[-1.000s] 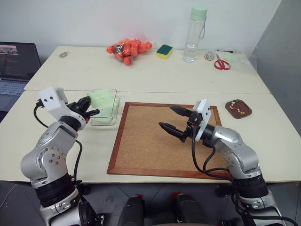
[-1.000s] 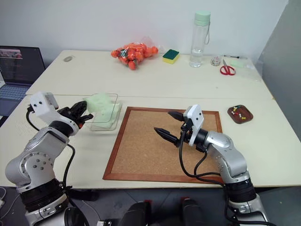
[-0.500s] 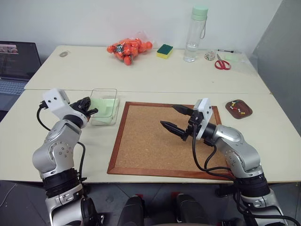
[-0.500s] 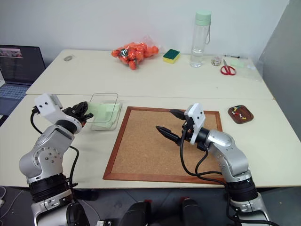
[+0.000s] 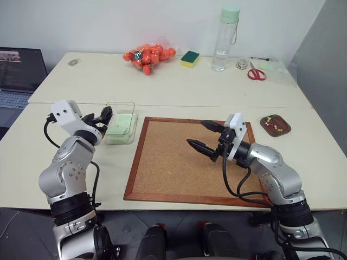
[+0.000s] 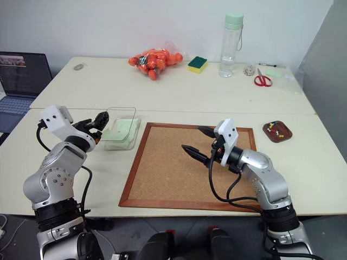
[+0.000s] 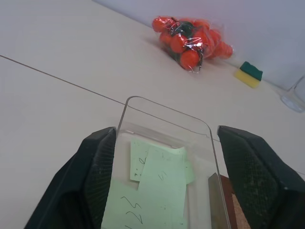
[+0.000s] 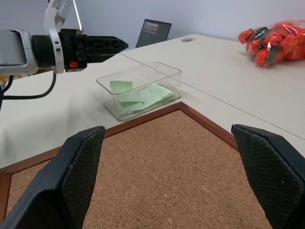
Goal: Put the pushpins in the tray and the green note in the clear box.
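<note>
1. Green note (image 7: 157, 191) lies inside clear box (image 5: 120, 122), left of corkboard (image 5: 179, 162).
2. Pushpins (image 5: 275, 125) sit in tray (image 5: 265, 121), far right.
3. Left gripper (image 5: 103, 118) and right gripper (image 5: 206, 136) spread, empty; task looks done.

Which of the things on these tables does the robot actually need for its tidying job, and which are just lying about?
Job: green note, clear box, pushpins, tray.
Lying about: corkboard, bag of oranges, sponge, bottle, scissors, laptop.

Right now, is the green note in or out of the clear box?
In. The green note lies flat inside the clear box, among other green slips.
</note>
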`<act>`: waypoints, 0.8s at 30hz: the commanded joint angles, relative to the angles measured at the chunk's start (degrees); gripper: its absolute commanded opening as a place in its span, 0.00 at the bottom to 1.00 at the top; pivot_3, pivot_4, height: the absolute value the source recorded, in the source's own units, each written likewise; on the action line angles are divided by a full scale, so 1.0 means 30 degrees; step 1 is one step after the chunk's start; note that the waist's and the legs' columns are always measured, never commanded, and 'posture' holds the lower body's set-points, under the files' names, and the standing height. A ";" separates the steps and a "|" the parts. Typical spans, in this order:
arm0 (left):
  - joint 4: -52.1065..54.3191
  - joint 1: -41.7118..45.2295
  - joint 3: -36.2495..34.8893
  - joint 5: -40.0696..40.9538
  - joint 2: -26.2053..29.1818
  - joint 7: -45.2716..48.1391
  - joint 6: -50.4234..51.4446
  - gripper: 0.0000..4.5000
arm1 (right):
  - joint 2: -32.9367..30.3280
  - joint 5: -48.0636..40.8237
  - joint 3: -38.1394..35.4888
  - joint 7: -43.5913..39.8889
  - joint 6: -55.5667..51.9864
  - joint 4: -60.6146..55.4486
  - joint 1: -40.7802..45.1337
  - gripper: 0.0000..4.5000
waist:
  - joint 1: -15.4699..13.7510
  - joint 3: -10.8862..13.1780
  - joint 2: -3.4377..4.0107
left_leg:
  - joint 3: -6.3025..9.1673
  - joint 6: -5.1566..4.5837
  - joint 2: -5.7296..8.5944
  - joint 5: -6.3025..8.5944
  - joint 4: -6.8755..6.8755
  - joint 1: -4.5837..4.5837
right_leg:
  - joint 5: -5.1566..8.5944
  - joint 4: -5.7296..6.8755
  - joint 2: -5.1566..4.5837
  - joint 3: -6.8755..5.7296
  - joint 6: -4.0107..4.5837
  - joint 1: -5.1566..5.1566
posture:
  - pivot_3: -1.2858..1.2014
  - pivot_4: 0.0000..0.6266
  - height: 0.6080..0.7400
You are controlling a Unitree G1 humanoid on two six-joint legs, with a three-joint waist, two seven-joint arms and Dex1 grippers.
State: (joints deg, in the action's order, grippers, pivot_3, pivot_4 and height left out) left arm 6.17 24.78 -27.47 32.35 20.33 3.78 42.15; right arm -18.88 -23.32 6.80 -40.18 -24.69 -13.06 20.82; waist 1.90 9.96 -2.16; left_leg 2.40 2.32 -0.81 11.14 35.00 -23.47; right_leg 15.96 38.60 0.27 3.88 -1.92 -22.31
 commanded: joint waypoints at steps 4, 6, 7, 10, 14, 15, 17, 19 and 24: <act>0.3282 -0.1196 0.3200 -0.2070 0.1887 0.2651 -0.2433 0.99 | 0.0016 0.0033 -0.0573 0.0701 0.0321 -0.0897 -0.0358 1.00 | -0.0014 0.0002 0.0001 | 0.0004 0.0002 -0.0006 0.0001 -0.0010 -0.0003 | 0.0001 -0.0006 -0.0001 -0.0002 0.0002 -0.0003 | 0.52 0.24 1.00; 0.3893 -0.1465 0.3912 -0.2374 0.1990 0.3158 -0.2977 0.99 | 0.0100 0.0378 -0.0642 0.1320 0.0409 -0.1040 -0.0478 1.00 | -0.0073 0.0005 0.0006 | 0.0004 0.0005 -0.0010 0.0002 -0.0012 -0.0012 | 0.0003 -0.0015 -0.0020 0.0000 0.0005 -0.0003 | 0.52 0.24 1.00; 0.4300 -0.1692 0.4506 -0.2682 0.1911 0.3410 -0.3403 0.99 | 0.0227 0.0695 -0.0701 0.1910 0.0478 -0.1152 -0.0589 1.00 | -0.0072 0.0005 0.0006 | 0.0005 0.0006 0.0000 0.0002 -0.0012 -0.0016 | 0.0003 -0.0015 -0.0041 -0.0006 0.0006 -0.0004 | 0.52 0.24 1.00; 0.5169 -0.2340 0.5654 -0.2827 0.1114 0.3769 -0.4084 0.99 | 0.0839 0.1803 -0.0896 0.4088 0.0589 -0.1565 -0.0997 1.00 | -0.0065 0.0005 0.0006 | -0.0021 0.0005 0.0018 0.0002 -0.0012 -0.0015 | 0.0006 -0.0024 -0.0077 0.0012 0.0000 -0.0003 | 0.52 0.24 1.00; 0.5678 -0.3767 0.7793 -0.3621 -0.0421 0.3556 -0.4938 0.99 | 0.1603 0.4248 -0.0879 0.7633 0.0121 -0.2174 -0.2010 1.00 | -0.0065 0.0006 0.0007 | -0.0015 0.0007 0.0013 0.0003 -0.0014 -0.0028 | 0.0017 -0.0027 -0.0109 0.0017 -0.0016 -0.0009 | 0.52 0.24 1.00; 0.5566 -0.4513 0.8667 -0.4039 -0.1187 0.3194 -0.5285 0.99 | 0.1721 0.5238 -0.0778 0.8715 0.0188 -0.2318 -0.2553 1.00 | -0.0024 0.0005 0.0008 | -0.0013 0.0006 0.0011 0.0003 -0.0015 -0.0035 | 0.0017 -0.0022 -0.0108 0.0014 -0.0016 -0.0021 | 0.52 0.24 1.00; 0.5142 -0.5761 0.9680 -0.4911 -0.2359 0.2588 -0.6237 0.99 | 0.1964 0.6239 -0.0686 0.9972 0.0215 -0.2685 -0.3425 1.00 | -0.0062 -0.0020 0.0040 | -0.0019 0.0007 0.0029 0.0005 -0.0023 -0.0024 | 0.0031 -0.0033 -0.0106 0.0016 -0.0020 -0.0003 | 0.52 0.24 1.00; 0.4899 -0.6393 0.9988 -0.5899 -0.2713 0.2300 -0.7054 0.99 | 0.2239 0.6523 -0.0716 1.0418 0.0096 -0.3054 -0.3868 1.00 | -0.0058 -0.0013 0.0032 | -0.0033 0.0018 0.0054 0.0013 -0.0021 -0.0055 | 0.0044 -0.0040 -0.0128 0.0045 -0.0040 -0.0019 | 0.52 0.24 1.00; 0.4010 -0.7005 0.9251 -0.6893 -0.3453 0.1075 -0.7895 0.99 | 0.2304 0.7440 -0.1440 1.1632 -0.0138 -0.3137 -0.4733 1.00 | -0.0024 -0.0010 0.0028 | -0.0026 0.0015 0.0020 0.0010 -0.0012 -0.0120 | 0.0045 0.0007 -0.0114 0.0034 -0.0044 -0.0131 | 0.52 0.24 1.00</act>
State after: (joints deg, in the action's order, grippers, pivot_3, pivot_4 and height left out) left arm 17.79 4.06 1.70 13.11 10.05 8.17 20.57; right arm -12.02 -2.46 4.51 -7.05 -24.91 -20.28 7.32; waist 1.82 9.93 -2.07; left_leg 2.33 2.36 -0.75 11.17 34.97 -23.82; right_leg 16.09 38.62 -0.03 3.97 -2.05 -22.68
